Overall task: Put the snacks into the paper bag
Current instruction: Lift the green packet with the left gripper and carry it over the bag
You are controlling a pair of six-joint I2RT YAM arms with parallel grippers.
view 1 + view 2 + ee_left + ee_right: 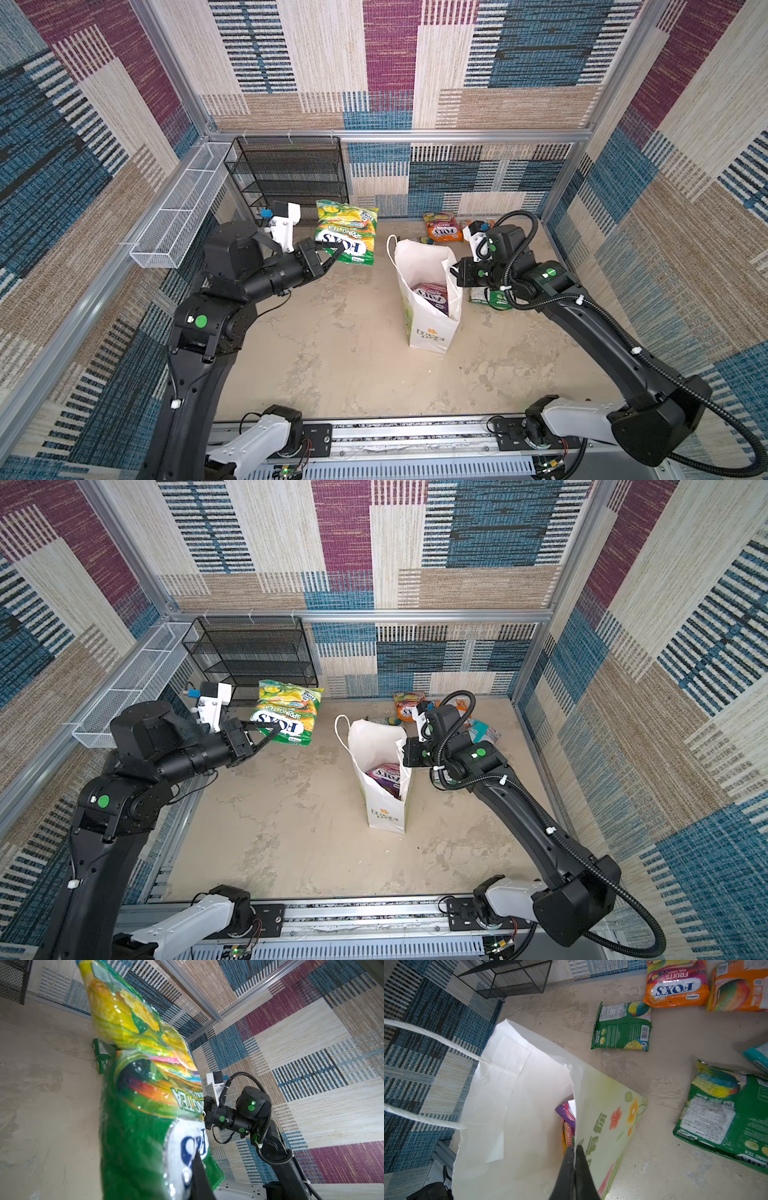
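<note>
The green snack packet is hanging clear of the worktop in front of the black rack. The left end effector is clamping it by the near edge only, so most of the packet is sticking out past the fingertips toward the back wall. In the left wrist view the packet is filling about a third of the frame.

To the right, well apart from it, the paper bag is standing upright with its mouth open and a purple packet lying inside. The right end effector is pinching the bag's right rim with its jaws pressed together on the paper, as the right wrist view shows. Further right, two orange packets and two green packets are waiting on the worktop.

The edge grip on slick, crinkly plastic is looking risky: a quick swing could be letting the packet slide free. The packet is looking nearly as wide as the bag's mouth, so going in flat it could be catching the rim or the raised cord handle and tipping the bag. A hard push might also be tearing the thin paper out of the right pinch.
</note>
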